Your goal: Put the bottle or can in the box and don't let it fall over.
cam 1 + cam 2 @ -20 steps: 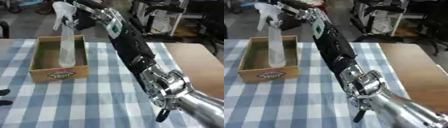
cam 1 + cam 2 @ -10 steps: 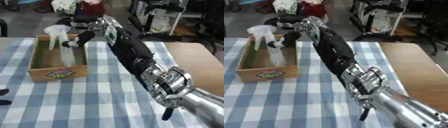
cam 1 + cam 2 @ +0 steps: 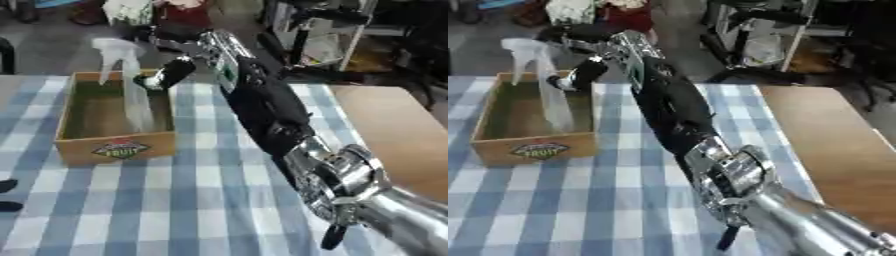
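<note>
A clear spray bottle (image 3: 135, 101) with a white trigger head stands leaning to the left inside the cardboard fruit box (image 3: 115, 148), against its right wall. My right arm reaches from the lower right across the table to the box. My right hand (image 3: 170, 73) hovers just right of the bottle's neck with its fingers spread off it; one pale fingertip points at the bottle, and I cannot tell if it touches. At the lower left edge only dark fingertips of my left hand (image 3: 5, 187) show, relaxed and holding nothing.
A blue and white checked cloth (image 3: 175, 200) covers the table, with bare brown tabletop (image 3: 394, 125) on the right. Behind the far edge stand shelves and clutter (image 3: 324, 40).
My right hand brought the bottle down into the box, let go of it and drew off to the right. The bottle now leans to the left.
</note>
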{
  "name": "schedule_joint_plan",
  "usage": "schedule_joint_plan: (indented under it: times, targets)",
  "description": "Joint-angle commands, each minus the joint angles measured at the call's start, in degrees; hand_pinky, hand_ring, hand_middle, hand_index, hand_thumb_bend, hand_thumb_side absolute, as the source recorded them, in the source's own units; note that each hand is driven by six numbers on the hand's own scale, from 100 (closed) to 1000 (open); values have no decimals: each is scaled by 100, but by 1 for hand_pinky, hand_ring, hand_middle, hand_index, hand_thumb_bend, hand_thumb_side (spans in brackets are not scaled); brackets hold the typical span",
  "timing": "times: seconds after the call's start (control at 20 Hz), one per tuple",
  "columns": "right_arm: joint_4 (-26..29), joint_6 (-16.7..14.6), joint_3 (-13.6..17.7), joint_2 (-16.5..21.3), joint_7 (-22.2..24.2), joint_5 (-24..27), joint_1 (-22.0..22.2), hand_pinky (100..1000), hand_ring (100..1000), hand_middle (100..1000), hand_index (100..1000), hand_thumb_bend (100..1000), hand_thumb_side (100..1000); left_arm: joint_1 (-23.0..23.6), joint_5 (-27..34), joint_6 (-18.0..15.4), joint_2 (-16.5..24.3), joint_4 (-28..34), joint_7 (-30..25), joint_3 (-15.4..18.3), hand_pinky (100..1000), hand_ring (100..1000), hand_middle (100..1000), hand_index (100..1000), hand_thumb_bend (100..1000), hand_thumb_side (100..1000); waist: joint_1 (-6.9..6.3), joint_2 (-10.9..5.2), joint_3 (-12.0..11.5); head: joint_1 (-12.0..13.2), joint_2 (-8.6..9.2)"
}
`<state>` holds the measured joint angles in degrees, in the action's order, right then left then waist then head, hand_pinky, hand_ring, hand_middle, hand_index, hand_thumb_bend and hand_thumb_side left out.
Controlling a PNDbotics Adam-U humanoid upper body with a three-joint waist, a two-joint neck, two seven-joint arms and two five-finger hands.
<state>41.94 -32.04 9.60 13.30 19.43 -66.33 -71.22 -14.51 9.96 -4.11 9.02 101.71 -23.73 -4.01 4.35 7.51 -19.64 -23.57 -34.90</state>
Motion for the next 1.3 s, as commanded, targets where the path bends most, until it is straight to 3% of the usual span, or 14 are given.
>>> schedule_joint_plan:
  times: [0.05, 0.2, 0.4, 0.5, 0.55, 0.6, 0.7, 0.75, 0.95, 1.15, 1.3]
  targets:
    - [248, 242, 410, 264, -274, -91, -51, 1000, 1000, 1000, 1000, 100, 377, -32, -36, -3, 17, 87, 12, 35, 677, 814, 644, 850, 163, 979, -72, -74, 49, 62, 59]
    - [456, 490, 813, 411, -523, 105, 66, 1000, 995, 974, 1000, 100, 333, 12, -54, -11, 23, 77, 30, 54, 677, 814, 644, 850, 162, 979, -96, -98, 133, 116, 19]
    - [892, 835, 1250, 518, -867, 442, 281, 958, 925, 912, 1000, 100, 407, 151, -86, -22, 60, 48, 90, 123, 677, 815, 644, 850, 163, 981, -124, -198, 366, 317, -127]
    - [1150, 888, 1165, 605, -1040, 615, 461, 934, 901, 887, 1000, 100, 433, 249, -111, -30, 88, 29, 143, 183, 676, 815, 644, 850, 163, 983, -126, -265, 530, 511, -252]
    - [1288, 839, 1087, 657, -1128, 702, 586, 922, 882, 870, 991, 100, 606, 305, -129, -36, 109, 19, 177, 221, 676, 816, 644, 850, 163, 984, -123, -296, 632, 621, -322]
    - [1421, 774, 1020, 711, -1211, 785, 713, 922, 879, 867, 985, 100, 520, 353, -150, -43, 130, 12, 210, 256, 676, 816, 644, 850, 163, 985, -117, -315, 732, 715, -373]
    - [1660, 632, 992, 782, -1373, 948, 971, 923, 862, 843, 951, 100, 668, 421, -194, -59, 168, 6, 271, 322, 676, 817, 644, 850, 155, 968, -102, -310, 927, 885, -448]
    - [1745, 585, 1023, 791, -1456, 1031, 1106, 912, 854, 836, 945, 100, 594, 448, -220, -69, 184, 6, 306, 362, 676, 818, 645, 850, 162, 990, -101, -293, 1031, 1008, -480]
    - [2048, 370, 976, 730, -1779, 1354, 1630, 897, 849, 836, 944, 100, 593, 551, -315, -119, 245, 29, 441, 498, 676, 819, 645, 850, 160, 991, -122, -244, 1352, 1458, -517]
    - [2307, 230, 790, 741, -2110, 1684, 2167, 873, 833, 824, 927, 100, 625, 596, -353, -139, 262, 34, 477, 508, 675, 819, 644, 850, 155, 988, -132, -261, 1384, 1582, -558]
    - [2189, 229, 952, 475, -2330, 1930, 2566, 848, 801, 793, 895, 100, 664, 655, -403, -201, 319, 76, 614, 671, 675, 818, 643, 850, 153, 990, -224, -185, 1642, 2173, -532]
